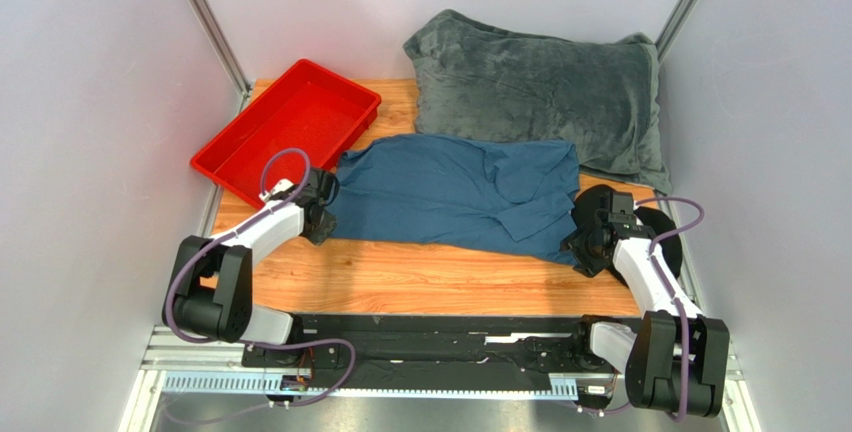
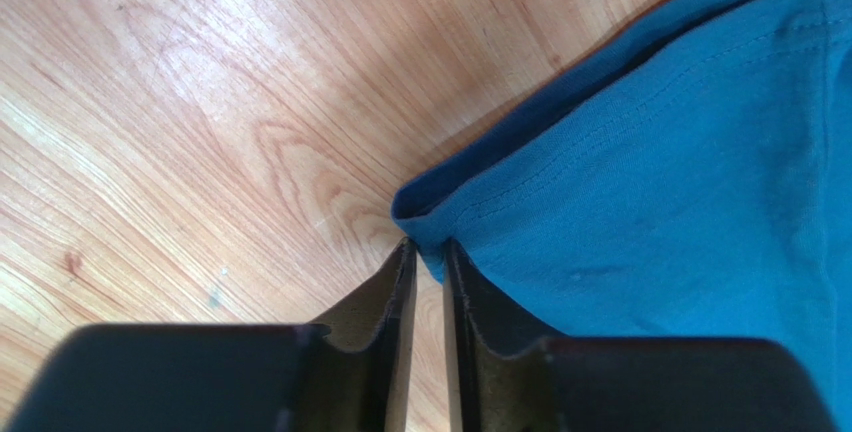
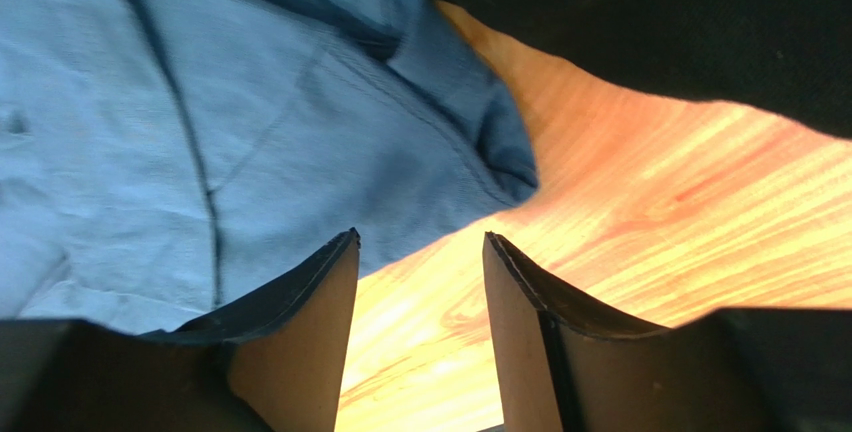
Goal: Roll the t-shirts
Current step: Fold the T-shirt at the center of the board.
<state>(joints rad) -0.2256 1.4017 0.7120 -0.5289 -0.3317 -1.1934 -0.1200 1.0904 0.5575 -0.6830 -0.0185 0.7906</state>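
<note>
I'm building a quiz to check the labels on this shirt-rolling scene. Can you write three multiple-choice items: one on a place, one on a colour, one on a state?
1. Where on the table does the red tray stand?
A. far left corner
B. near right edge
C. between the arms

2. What colour is the spread-out t-shirt?
A. grey
B. teal-blue
C. red

3. How do the jaws of the right gripper stand?
A. clamped on cloth
B. apart
C. out of view

Answers:
1 A, the top view shows the tray at the far left.
2 B, the cloth reads teal-blue in the top view.
3 B, bare wood shows between the jaws in the right wrist view.
</note>
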